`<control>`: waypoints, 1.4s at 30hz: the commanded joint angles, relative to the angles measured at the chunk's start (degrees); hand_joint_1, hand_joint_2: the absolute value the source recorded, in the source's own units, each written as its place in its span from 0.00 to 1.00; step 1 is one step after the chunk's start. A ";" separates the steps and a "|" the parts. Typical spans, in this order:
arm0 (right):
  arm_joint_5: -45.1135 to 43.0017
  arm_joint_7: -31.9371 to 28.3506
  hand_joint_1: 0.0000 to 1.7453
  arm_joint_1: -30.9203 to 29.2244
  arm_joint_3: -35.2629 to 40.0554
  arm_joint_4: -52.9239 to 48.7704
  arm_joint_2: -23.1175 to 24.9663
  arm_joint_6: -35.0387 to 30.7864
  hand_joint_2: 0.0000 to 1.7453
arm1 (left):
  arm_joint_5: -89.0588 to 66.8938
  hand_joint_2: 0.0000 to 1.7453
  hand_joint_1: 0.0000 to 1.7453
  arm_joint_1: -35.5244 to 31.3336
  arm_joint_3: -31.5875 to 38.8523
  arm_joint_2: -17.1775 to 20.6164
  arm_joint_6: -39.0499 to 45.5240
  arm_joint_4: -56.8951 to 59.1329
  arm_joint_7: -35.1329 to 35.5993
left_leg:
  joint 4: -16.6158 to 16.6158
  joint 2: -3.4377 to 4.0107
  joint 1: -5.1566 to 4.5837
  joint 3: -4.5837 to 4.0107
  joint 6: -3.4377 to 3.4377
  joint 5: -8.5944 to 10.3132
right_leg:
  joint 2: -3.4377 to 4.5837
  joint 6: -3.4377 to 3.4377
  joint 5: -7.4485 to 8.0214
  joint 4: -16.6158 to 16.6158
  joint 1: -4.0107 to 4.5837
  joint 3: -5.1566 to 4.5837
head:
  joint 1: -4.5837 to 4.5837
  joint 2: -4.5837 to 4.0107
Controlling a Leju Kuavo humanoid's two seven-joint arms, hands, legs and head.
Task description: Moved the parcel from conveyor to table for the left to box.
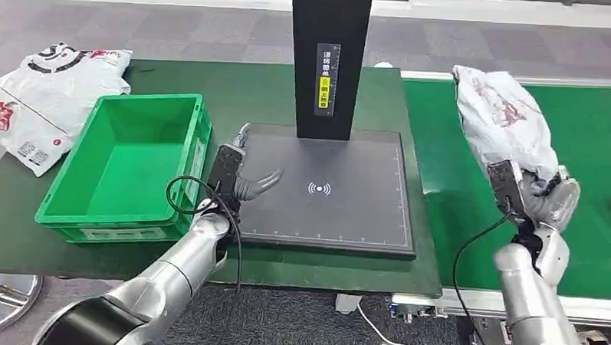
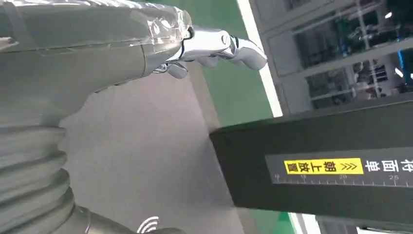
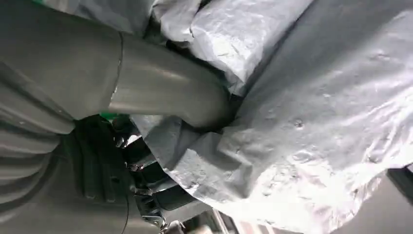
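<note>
From the head view, the right hand [image 1: 543,198] is gripping the lower end of the white plastic parcel [image 1: 500,118], fingers clamped into the crumpled film, and the parcel is standing up over the green conveyor belt [image 1: 595,129] — whether its far end is resting on the belt or hanging free I cannot tell. So the pick looks made, while the carry across to the black scanning mat [image 1: 347,212] on the worktop [image 1: 9,216] and the boxing are, by my reading, both left to do. The left hand [image 1: 241,178] is hovering at the mat's near-left corner, fingers apart and holding nothing, just beside the green crate [image 1: 185,137], which is sitting open with nothing in it; another white parcel [image 1: 44,94] is lying beyond the crate. The mat is offering open room in front of the black upright post [image 1: 329,58], though that post and the conveyor's white edge rail [image 1: 520,79] are things the parcel would need to clear. In the left wrist view, the left hand's fingers [image 2: 219,44] are spreading loosely above the grey mat surface, with the post [image 2: 321,161] close by. In the right wrist view, the thick thumb [image 3: 165,87] is pressing into the parcel's wrinkled film [image 3: 311,97] — dark fingers [image 3: 146,180] are closing on it from the other side.
</note>
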 commanded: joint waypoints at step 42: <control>3.58 -7.64 1.00 -0.82 33.21 9.12 11.89 23.66 1.00 | -2.61 1.00 0.00 -6.22 -1.65 -2.61 1.20 3.83 -1.34 | -0.01 0.27 0.08 0.15 -0.05 -0.05 | 0.40 -0.04 0.03 -0.06 0.08 0.05 | 0.00 0.02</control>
